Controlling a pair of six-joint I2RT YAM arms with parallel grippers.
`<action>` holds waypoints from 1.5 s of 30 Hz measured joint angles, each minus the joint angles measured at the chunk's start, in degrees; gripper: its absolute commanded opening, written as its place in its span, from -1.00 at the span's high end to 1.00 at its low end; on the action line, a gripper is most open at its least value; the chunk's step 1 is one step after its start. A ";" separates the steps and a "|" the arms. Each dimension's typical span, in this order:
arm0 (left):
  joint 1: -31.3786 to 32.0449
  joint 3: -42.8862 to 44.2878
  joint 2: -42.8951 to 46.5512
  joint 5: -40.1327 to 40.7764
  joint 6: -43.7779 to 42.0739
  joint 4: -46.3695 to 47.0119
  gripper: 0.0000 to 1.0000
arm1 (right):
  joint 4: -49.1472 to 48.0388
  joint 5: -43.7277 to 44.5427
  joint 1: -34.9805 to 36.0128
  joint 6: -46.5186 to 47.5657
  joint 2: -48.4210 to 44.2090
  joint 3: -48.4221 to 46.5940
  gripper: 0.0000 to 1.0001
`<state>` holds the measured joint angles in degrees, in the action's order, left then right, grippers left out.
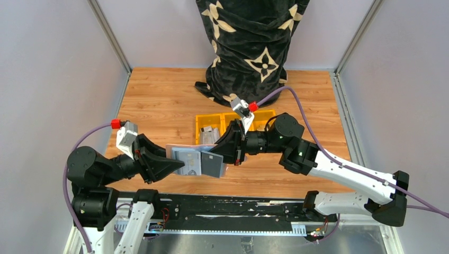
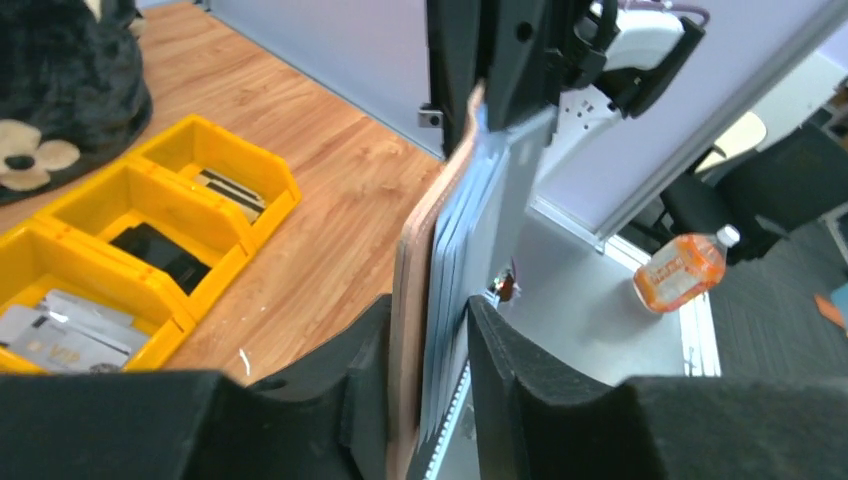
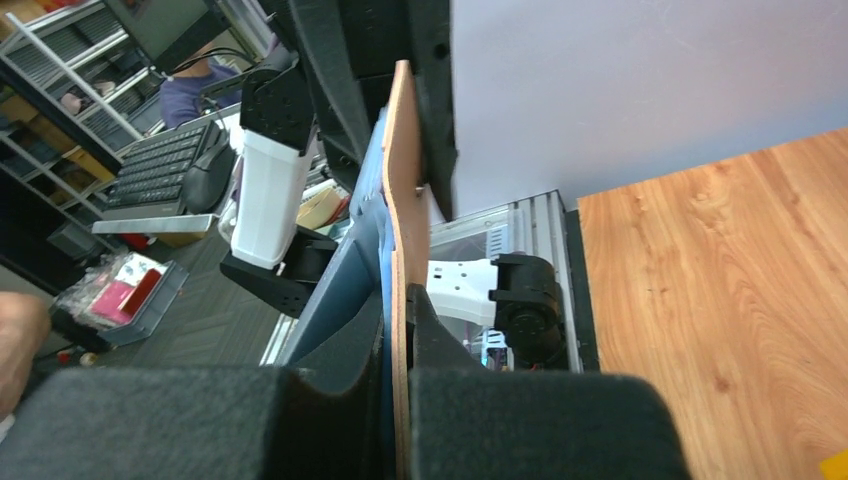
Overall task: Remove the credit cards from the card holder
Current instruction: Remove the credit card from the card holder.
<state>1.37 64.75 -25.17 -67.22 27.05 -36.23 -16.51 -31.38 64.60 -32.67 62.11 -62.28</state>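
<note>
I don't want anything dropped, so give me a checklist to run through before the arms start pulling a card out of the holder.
1. Is the right gripper shut on the card holder? Ok, it pinches the holder's edge.
2. Is the left gripper clamped across the holder and the credit cards? Ok.
3. Are the cards showing outside the holder? Ok, their faces show in the top view.
4. Are the left fingers on just one card? No, they span the holder and the cards.
5. Does the yellow tray have room for another card? Ok, its compartments are not full.
</note>
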 measured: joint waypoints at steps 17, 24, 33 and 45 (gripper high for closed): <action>0.00 -0.22 0.20 -4.90 1.36 -0.59 -0.14 | -4.96 -2.93 1.46 -2.29 1.64 0.00 1.00; 0.00 -0.26 0.20 -7.43 2.10 -0.55 -0.01 | -6.25 -3.10 1.53 -3.19 2.47 0.00 1.00; 0.00 -0.15 -0.35 -7.48 2.71 -0.33 0.64 | -5.95 -2.99 1.36 -3.32 2.51 0.17 0.23; 0.00 -0.15 -0.87 -6.03 3.37 -0.09 0.77 | -0.81 -2.34 -4.76 -1.29 -4.57 1.14 -0.37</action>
<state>1.37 64.60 -26.04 -73.25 30.41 -36.32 -17.32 -33.71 59.83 -33.95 57.54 -61.14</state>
